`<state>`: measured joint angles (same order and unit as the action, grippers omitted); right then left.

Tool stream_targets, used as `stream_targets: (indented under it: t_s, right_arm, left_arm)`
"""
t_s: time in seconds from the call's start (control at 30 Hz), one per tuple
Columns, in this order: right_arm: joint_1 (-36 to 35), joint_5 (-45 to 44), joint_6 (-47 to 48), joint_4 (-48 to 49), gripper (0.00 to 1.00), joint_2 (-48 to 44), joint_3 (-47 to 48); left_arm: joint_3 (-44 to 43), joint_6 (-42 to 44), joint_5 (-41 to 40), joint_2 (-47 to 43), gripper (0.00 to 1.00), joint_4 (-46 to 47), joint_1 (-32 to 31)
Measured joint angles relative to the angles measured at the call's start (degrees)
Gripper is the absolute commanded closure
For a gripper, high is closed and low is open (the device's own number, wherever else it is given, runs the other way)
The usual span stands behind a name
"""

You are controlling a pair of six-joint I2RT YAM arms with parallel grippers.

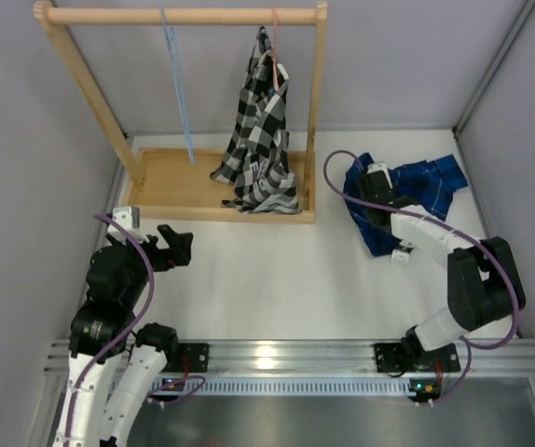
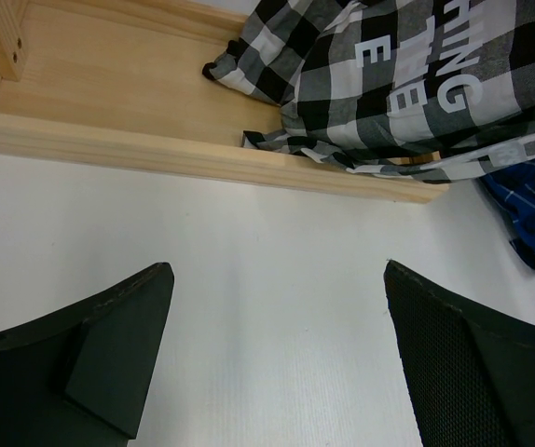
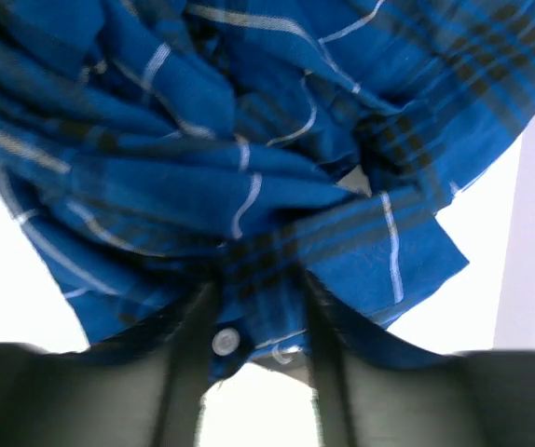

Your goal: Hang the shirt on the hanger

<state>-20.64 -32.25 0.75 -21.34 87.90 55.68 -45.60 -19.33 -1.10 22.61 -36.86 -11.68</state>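
Note:
The dark blue plaid shirt (image 1: 426, 186) lies crumpled on the white table at the right, beside the wooden rack. My right gripper (image 1: 372, 182) is down on the shirt's left part. In the right wrist view a fold of the shirt (image 3: 249, 140) with a white button sits between the closing fingers of the right gripper (image 3: 253, 289). The light-blue hanger (image 1: 179, 84) hangs bare on the rack's rod, left of centre. My left gripper (image 1: 176, 244) hovers open over bare table in front of the rack; the left gripper (image 2: 277, 270) holds nothing. An edge of the shirt (image 2: 533, 205) shows at the right of the left wrist view.
A wooden clothes rack (image 1: 184, 16) stands at the back with a flat wooden base (image 1: 170, 177). A black-and-white checked shirt (image 1: 263, 130) hangs from a pink-red hanger (image 1: 275, 56) and drapes onto the base. Grey walls close in on the left, right and back.

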Motion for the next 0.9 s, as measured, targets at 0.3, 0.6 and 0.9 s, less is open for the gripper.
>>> stream_targets:
  t_s: [0.3,0.6,0.9]
  right_arm:
    - [-16.6,-3.7,-2.5,0.5,1.0,-19.3,-3.9]
    - [-19.8,-4.5,-8.3,-3.5,0.38,-36.4,-3.8]
    - [7.0,9.4,-22.3,-2.7,0.01,-27.9,-7.8]
  left_arm:
    - [0.0,0.0,0.0,0.0,0.02,0.0,0.0]
    - [0.0,0.2,-0.2,-1.5,0.02,0.5,0.0]
    - [0.0,0.9,-0.5,-1.4,0.02,0.5,0.0]
